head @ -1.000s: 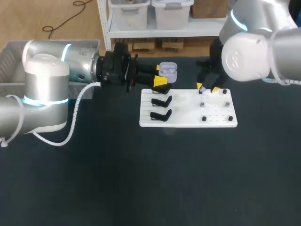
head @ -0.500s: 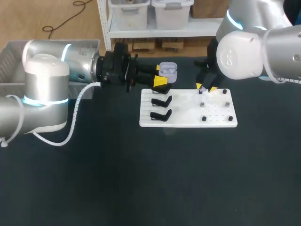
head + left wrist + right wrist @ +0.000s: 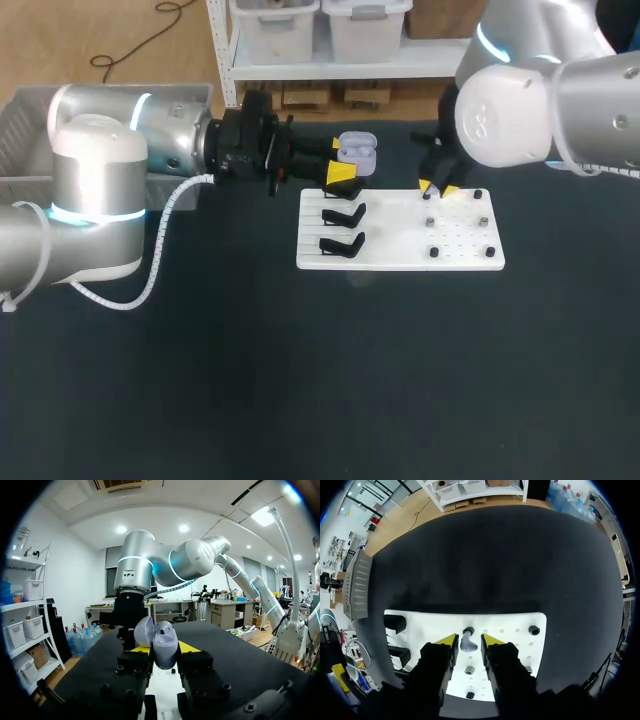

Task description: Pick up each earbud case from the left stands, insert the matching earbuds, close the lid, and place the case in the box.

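Two fingers [image 3: 192, 647] clamp case [image 3: 165, 649], right fingers [image 3: 493, 640] straddle earbud [image 3: 467, 643]

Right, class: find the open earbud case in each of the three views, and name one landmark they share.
Head view: earbud case, lid open, in the left gripper at the white board's far left corner.
Left wrist view: held between that gripper's yellow tips.
Right wrist view: at the lower left edge, by the left gripper's yellow tip.
Shared landmark: the white board.
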You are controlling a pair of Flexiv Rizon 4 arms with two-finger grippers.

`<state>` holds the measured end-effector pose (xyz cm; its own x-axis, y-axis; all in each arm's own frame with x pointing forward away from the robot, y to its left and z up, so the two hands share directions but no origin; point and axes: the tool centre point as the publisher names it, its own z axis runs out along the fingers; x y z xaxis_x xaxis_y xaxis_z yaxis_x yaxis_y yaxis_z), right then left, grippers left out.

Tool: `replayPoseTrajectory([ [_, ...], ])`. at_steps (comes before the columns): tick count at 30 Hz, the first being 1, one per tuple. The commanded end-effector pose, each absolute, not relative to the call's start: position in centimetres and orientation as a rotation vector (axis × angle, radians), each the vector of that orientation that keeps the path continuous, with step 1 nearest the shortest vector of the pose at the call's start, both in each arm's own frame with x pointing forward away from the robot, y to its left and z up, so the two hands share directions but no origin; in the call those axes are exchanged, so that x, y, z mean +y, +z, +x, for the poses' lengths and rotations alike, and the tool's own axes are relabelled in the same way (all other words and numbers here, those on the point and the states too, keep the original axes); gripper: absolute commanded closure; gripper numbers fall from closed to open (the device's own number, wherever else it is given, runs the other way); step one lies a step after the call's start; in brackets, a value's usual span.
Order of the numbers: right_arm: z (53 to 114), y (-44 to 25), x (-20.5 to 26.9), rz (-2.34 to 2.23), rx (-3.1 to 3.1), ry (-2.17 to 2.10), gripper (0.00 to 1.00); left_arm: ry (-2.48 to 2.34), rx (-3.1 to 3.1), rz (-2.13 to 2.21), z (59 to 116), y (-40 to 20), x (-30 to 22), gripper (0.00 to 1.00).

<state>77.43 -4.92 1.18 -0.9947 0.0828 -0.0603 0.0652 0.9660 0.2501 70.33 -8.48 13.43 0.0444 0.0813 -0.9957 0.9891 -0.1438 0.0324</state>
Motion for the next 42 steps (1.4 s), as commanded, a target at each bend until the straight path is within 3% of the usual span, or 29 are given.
replayPoseTrajectory([
  [1, 77.3, 1.1, -4.8, 0.120, 3.047, 0.376, 0.82, -1.242, 1.172, 1.395, 70.3, 13.4, -8.5, 1.00],
  [5, 77.2, 1.1, -4.9, 0.129, 3.050, 0.372, 1.00, -1.242, 1.172, 1.395, 70.3, 13.4, -8.5, 1.00],
  [32, 71.6, 9.5, -6.8, 0.121, 3.035, 0.282, 1.00, -1.242, 1.172, 1.395, 70.3, 13.4, -8.5, 1.00],
  [42, 68.8, 14.1, -5.1, -0.012, 3.083, 0.170, 1.00, -1.242, 1.172, 1.395, 70.3, 13.4, -8.5, 1.00],
])
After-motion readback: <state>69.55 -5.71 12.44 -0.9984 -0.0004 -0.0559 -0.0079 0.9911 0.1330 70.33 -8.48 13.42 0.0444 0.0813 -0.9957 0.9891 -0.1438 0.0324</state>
